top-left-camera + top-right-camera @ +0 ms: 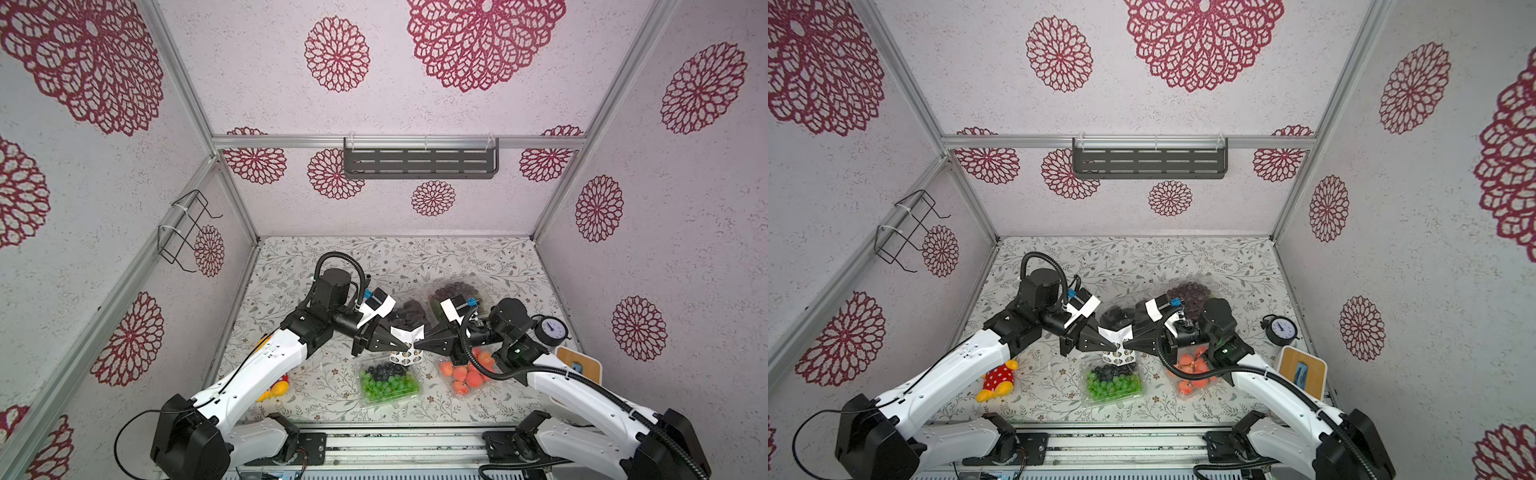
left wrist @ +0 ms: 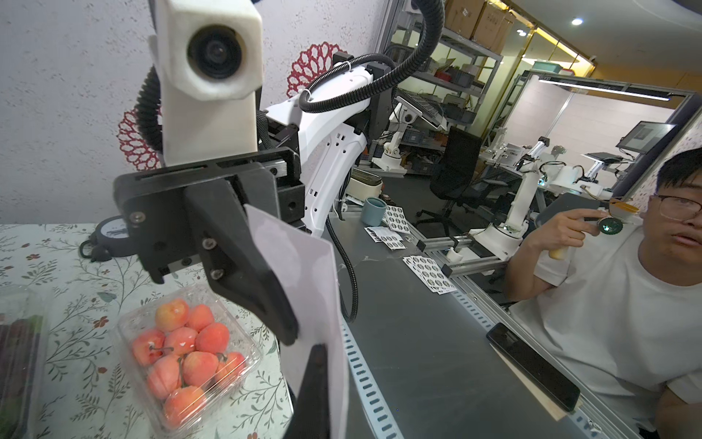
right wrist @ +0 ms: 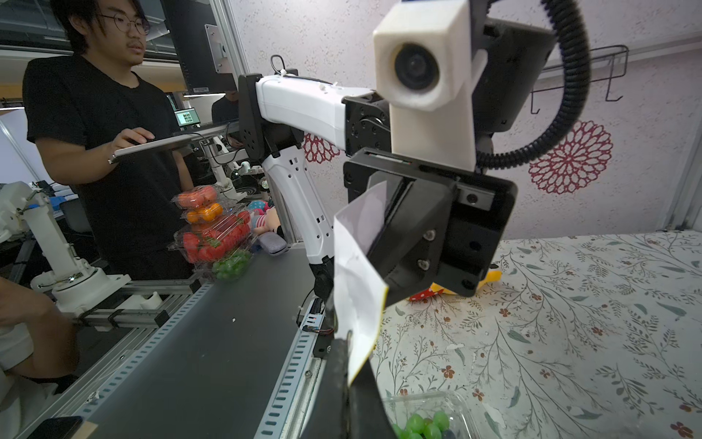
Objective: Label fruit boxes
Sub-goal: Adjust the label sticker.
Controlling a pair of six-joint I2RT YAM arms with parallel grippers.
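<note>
**Top views.** Left gripper (image 1: 402, 343) and right gripper (image 1: 419, 345) met tip to tip. Both were clamped near the middle of the sticker sheet (image 1: 406, 333), which hung between them with its printed rounds drooping below the tips. Green-and-blue box (image 1: 388, 384) lay directly under the sheet. Orange-red box (image 1: 464, 376) sat beneath the right gripper's wrist. Black-fruit box (image 1: 405, 316) was just beyond both tips, dark purple box (image 1: 455, 291) beyond the right gripper. No label could be made out on any lid.

**Left wrist view.** Right gripper (image 2: 290, 334) was seen head-on, pinched shut on the sheet (image 2: 304, 281). Orange-red box (image 2: 186, 353) was on the table below it.

**Right wrist view.** Left gripper (image 3: 384, 298) was shut on the sheet right next to the right gripper's tips. Green-and-blue box (image 3: 429, 418) lay just beneath the right gripper's own fingers.

**Judgement.** The step in hand looked like freeing a sticker from the sheet, with none applied yet. The next move would call for one gripper to steady the backing while the other peels a round off and presses it onto the lid below.
</note>
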